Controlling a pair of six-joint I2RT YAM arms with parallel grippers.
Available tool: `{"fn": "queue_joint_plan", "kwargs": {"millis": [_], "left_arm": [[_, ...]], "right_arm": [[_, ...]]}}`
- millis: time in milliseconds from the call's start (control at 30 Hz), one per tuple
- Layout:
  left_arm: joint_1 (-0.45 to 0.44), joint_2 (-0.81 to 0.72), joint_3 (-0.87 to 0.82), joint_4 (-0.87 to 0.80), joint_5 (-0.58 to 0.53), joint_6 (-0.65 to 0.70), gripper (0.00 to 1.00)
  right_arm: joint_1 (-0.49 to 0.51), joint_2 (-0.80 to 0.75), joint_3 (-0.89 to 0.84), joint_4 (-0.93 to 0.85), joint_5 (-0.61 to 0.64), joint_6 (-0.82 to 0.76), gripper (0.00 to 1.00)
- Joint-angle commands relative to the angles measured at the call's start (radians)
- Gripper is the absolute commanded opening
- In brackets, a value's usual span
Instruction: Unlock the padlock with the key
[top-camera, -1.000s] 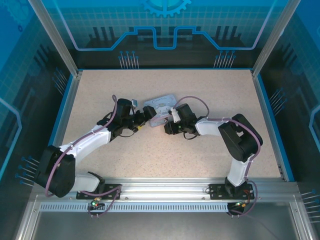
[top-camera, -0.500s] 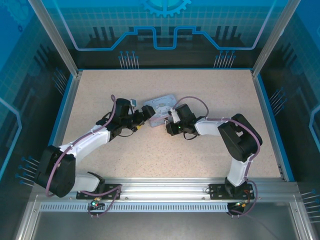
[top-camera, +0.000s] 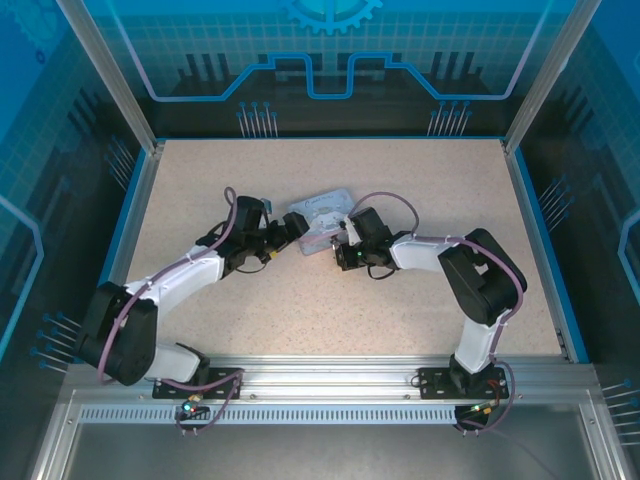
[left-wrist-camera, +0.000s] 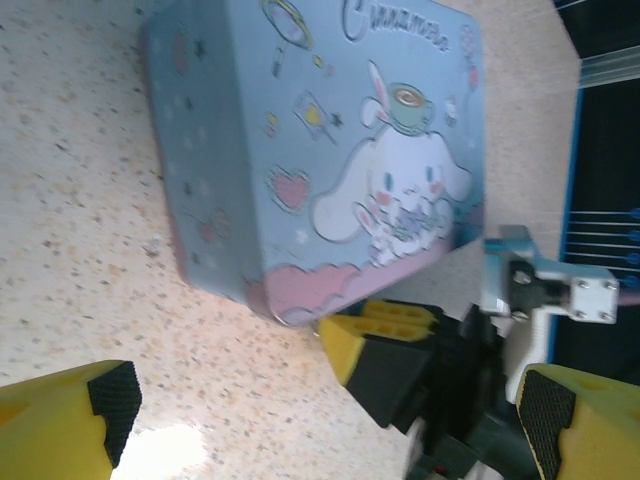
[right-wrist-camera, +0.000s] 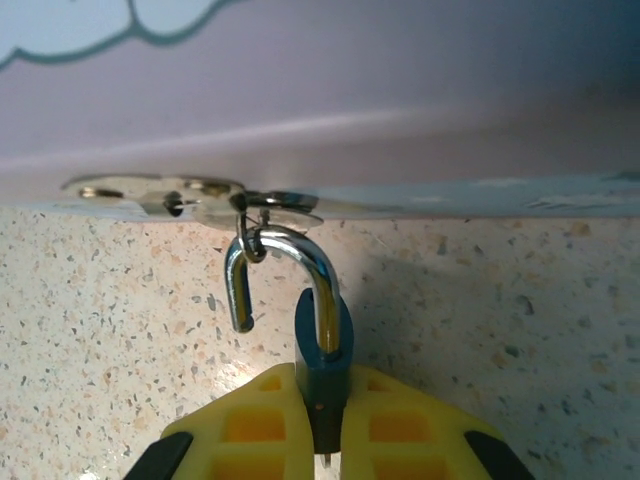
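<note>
At the near side of the tin (left-wrist-camera: 300, 150), my right claw (right-wrist-camera: 325, 430) is pinched tight on the little padlock (right-wrist-camera: 322, 345).

The padlock lies straight ahead of this claw, its long way pointing from my fingers to the tin wall, low over the speckled table (right-wrist-camera: 500, 330). Its body is dark, smooth and flat. Its loop (right-wrist-camera: 285, 255) is shiny, round silver metal, hooked through a small ring on the tin's clasp (right-wrist-camera: 190, 195). One leg of the loop hangs free, so I think the lock is open. A thin bit (right-wrist-camera: 325, 458) under the lock may be the key, but it is too small to tell. My left claw (top-camera: 290, 232) is spread wide and holds nothing, just beside the tin's pink corner. My right claw is the nearer one. The tin is hard and glossy, with a cartoon bunny on top.
</note>
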Motion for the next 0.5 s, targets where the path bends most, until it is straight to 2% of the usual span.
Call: {"fn": "queue_joint_plan", "kwargs": {"millis": [0,233,467], "left_arm": [[0.010,0.036,0.054,-0.056,-0.081,0.078,0.99],[0.009,0.111,0.112,-0.106,-0.194,0.138,0.99],[-0.001,0.189,0.160,-0.124,-0.233,0.177,0.99]], "right_arm": [[0.014,-0.021,0.007,-0.072,0.026,0.075,0.00],[0.017,-0.025,0.001,-0.068,0.017,0.145,0.00],[0.014,-0.029,-0.011,-0.059,0.017,0.189,0.00]]}}
